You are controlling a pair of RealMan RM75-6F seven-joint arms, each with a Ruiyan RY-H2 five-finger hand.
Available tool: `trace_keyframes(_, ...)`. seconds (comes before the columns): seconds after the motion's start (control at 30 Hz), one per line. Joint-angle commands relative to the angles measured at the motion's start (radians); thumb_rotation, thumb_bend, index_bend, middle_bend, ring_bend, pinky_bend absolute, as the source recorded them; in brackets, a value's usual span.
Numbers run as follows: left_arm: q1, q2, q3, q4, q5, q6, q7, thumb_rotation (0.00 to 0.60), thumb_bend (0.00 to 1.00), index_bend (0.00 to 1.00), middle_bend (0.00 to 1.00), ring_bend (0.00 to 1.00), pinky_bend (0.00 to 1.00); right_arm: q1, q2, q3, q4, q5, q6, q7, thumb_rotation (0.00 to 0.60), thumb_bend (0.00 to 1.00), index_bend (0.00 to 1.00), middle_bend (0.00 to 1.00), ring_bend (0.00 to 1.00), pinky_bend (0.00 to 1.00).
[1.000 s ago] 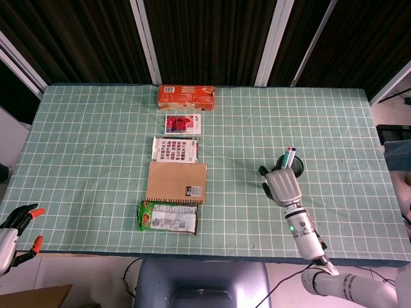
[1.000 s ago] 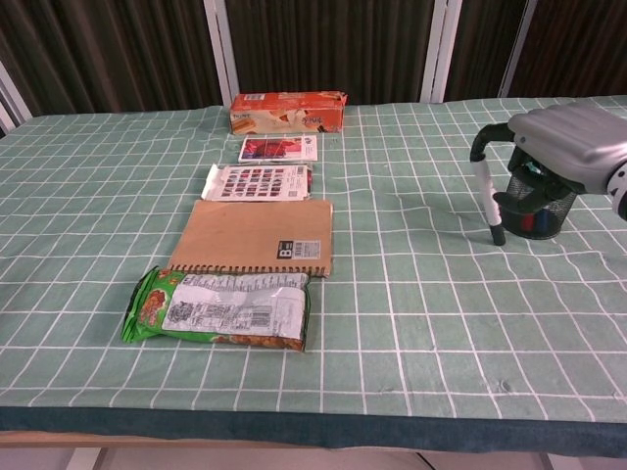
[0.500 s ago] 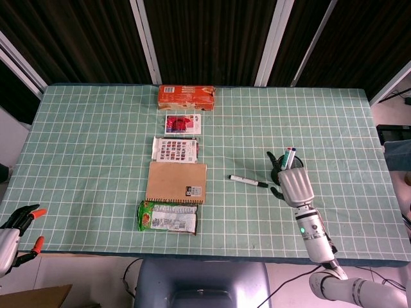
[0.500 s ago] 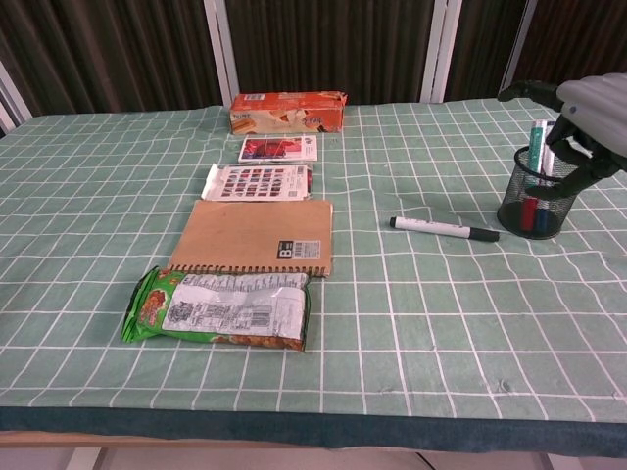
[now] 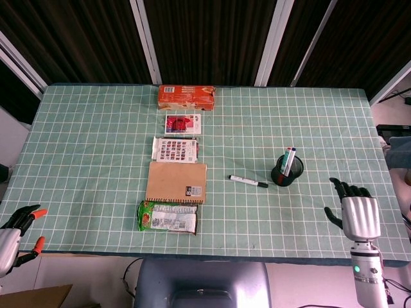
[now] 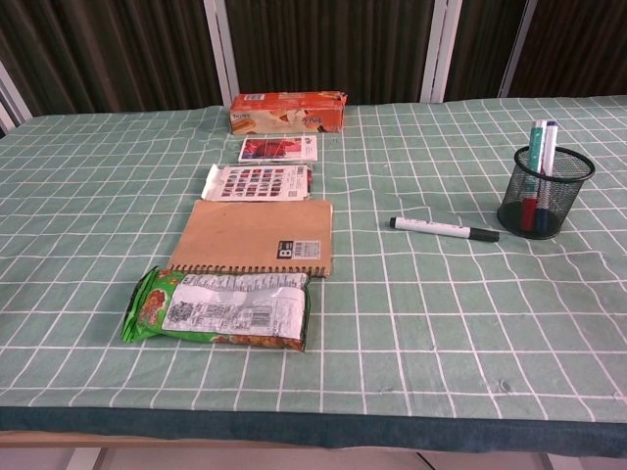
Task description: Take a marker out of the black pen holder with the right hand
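The black mesh pen holder stands right of the table's middle with two markers upright in it. A white marker with a black cap lies flat on the cloth just left of the holder. My right hand hovers near the front right of the table, fingers spread, holding nothing, well apart from the holder. My left hand hangs off the front left corner with nothing in it. Neither hand shows in the chest view.
Down the left-middle of the green checked cloth lie an orange box, a red card, a sticker sheet, a brown notebook and a green snack bag.
My right hand let go of the marker, which now lies beside the holder. The hand then drew back toward the front right edge and left the chest view.
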Motion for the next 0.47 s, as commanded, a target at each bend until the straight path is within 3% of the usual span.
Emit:
trace_keyframes(0.03,0.0,-0.001,0.0,-0.001,-0.001,0.0,0.004,0.6,0.44,0.23,0.12,0.1,0.37,-0.044,0.023,-0.02,0.017,0.013,0.003,0.073,0.6,0.35,0.24,0.25,0.21,0.24)
trace_keyframes(0.47,-0.01,-0.004,-0.004,0.001,-0.002,-0.012,0.002,0.6,0.44,0.23,0.12,0.1,0.37,-0.058,0.008,-0.006,0.06,-0.013,-0.023,0.124,0.6,0.35,0.19,0.19,0.14,0.22)
